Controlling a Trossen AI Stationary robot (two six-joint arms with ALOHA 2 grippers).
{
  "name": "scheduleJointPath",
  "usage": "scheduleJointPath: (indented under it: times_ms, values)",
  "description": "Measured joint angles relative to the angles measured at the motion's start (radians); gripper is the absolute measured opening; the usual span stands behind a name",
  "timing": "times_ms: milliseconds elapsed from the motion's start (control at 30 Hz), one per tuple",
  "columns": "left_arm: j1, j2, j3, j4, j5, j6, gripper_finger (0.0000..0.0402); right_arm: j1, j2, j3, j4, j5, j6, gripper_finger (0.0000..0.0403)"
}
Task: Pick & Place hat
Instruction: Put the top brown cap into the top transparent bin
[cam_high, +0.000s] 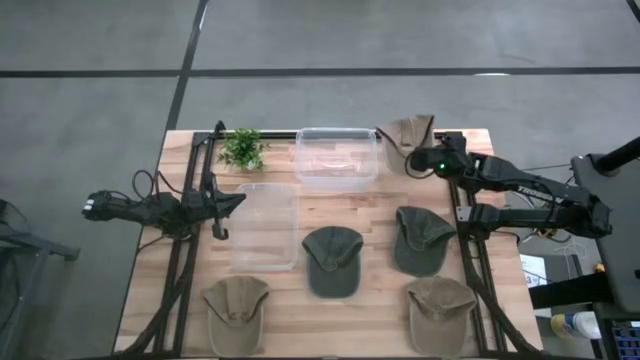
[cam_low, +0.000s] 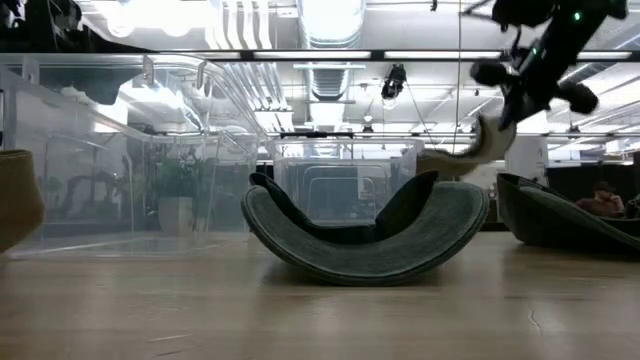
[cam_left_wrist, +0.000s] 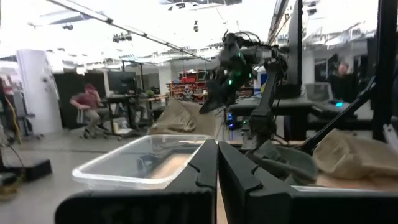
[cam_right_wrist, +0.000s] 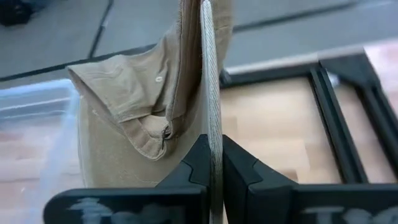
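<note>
A tan hat (cam_high: 412, 130) hangs in the air over the table's far right corner, next to the clear bin (cam_high: 337, 155). My right gripper (cam_high: 422, 152) is shut on it. The low view shows the hat (cam_low: 468, 150) dangling below that gripper (cam_low: 515, 100), clear of the table. The right wrist view shows its crown (cam_right_wrist: 124, 118) beside the brim. My left gripper (cam_left_wrist: 217, 155) is shut on nothing and waits at the table's left side (cam_high: 232, 203). My right gripper pinches the tan hat's brim (cam_right_wrist: 212, 124) between its two fingers, with the brim seen edge-on in the wrist view. The fingers slant downward, coming from the table's right side. The hat is lifted clear, with the crown hanging to one side below the hold.
A clear lid or tray (cam_high: 265, 225) lies left of centre, and a small plant (cam_high: 242, 148) stands at the far left. Two dark green hats (cam_high: 332, 260) (cam_high: 422, 240) lie mid-table. Two tan hats (cam_high: 237, 310) (cam_high: 440, 310) lie near the front edge.
</note>
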Motion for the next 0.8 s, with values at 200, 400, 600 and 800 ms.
scheduleJointPath:
  times_ms: [200, 400, 600, 800]
  values:
    - [0.0, 0.0, 0.0, 0.0, -0.002, -0.05, 0.0007, 0.0, 0.002, 0.14, -0.092, 0.048, -0.152, 0.0009]
    - [0.0, 0.0, 0.0, 0.0, -0.002, -0.062, 0.0007, 0.0, 0.002, 0.268, -0.097, -0.008, -0.389, 0.0009]
    - [0.0, 0.0, 0.0, 0.001, -0.002, -0.134, 0.0007, 0.0, 0.023, 0.385, -0.091, -0.169, -0.584, 0.0009]
    - [0.0, 0.0, 0.0, 0.058, -0.002, -0.391, 0.0007, 0.0, 0.082, 0.48, -0.087, -0.343, -0.718, 0.001]
